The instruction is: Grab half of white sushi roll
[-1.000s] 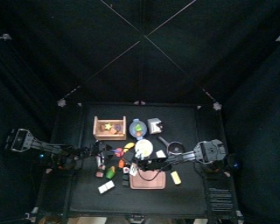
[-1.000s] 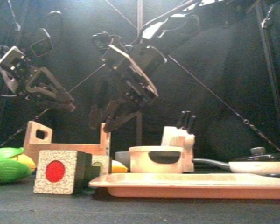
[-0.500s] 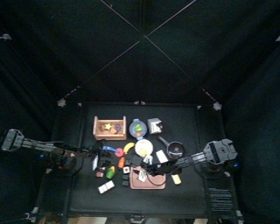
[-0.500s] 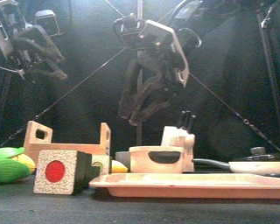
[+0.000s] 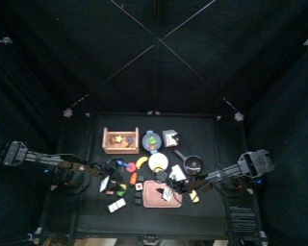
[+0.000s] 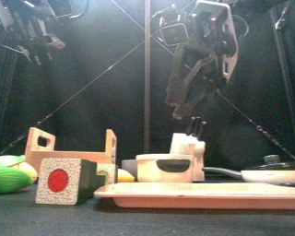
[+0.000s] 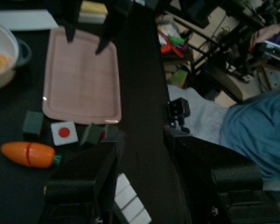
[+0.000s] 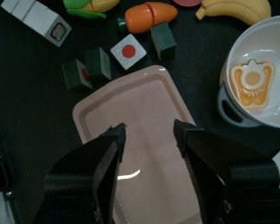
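Observation:
The half of white sushi roll [image 5: 116, 205] is a small white chunk near the table's front left, left of the pink-brown board [image 5: 164, 196]. In the right wrist view it [image 8: 38, 17] lies apart from the board [image 8: 136, 131]. My right gripper [image 8: 149, 133] is open and empty above the board; in the top view it [image 5: 173, 190] reaches in from the right. My left gripper [image 7: 143, 144] is open and empty, raised over the table's left side [image 5: 99, 179]. The left wrist view shows the white chunk [image 7: 129, 196] partly hidden between my jaws.
A white-and-red cube [image 6: 60, 180] and a green piece [image 6: 5, 173] stand front left. A wooden crate [image 5: 119, 140], a white bowl [image 8: 254, 79], a carrot [image 8: 150, 13], a banana [image 8: 236, 9] and a pan [image 6: 267, 171] crowd the table's middle.
Both arms have risen in the front view. The right arm has swung to the right and now hangs over the board. The left arm has moved up and out to the left.

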Robot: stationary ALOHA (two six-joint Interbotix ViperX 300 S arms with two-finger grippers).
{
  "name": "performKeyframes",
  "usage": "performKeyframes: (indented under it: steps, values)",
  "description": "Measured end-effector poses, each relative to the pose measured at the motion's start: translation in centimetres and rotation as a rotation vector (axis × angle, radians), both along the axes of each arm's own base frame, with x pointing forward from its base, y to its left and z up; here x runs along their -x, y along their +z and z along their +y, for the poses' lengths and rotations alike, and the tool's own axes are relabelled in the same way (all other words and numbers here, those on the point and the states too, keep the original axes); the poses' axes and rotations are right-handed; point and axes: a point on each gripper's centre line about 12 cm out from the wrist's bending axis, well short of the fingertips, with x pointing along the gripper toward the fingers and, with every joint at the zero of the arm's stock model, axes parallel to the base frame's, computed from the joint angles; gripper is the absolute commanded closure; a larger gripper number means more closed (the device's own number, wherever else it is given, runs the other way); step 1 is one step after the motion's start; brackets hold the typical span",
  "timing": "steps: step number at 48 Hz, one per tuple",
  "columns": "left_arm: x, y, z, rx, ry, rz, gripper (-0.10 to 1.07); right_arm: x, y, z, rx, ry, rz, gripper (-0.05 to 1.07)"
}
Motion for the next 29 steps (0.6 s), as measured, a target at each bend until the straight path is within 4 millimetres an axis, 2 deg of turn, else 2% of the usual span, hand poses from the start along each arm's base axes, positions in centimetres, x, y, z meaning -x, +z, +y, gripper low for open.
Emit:
performKeyframes:
  steps: [9,16,22,29]
  values:
    - [-0.2,-0.2,-0.3,0.008,-0.016,0.128,0.17,1.2,0.6,-0.2,-0.011,-0.004,-0.012,0.19]
    - [0.1,0.1,0.1,-0.004,0.047,0.235,0.17,1.9,0.7,-0.4,-0.019,-0.01,-0.011,0.19]
    - [0.7,-1.0,0.2,-0.048,0.135,0.357,0.17,2.3,0.3,-0.4,-0.026,-0.014,0.0,0.19]
    - [1.5,-2.0,-1.1,-0.151,0.204,0.422,0.17,2.8,-0.2,-0.5,-0.041,-0.023,0.016,0.19]
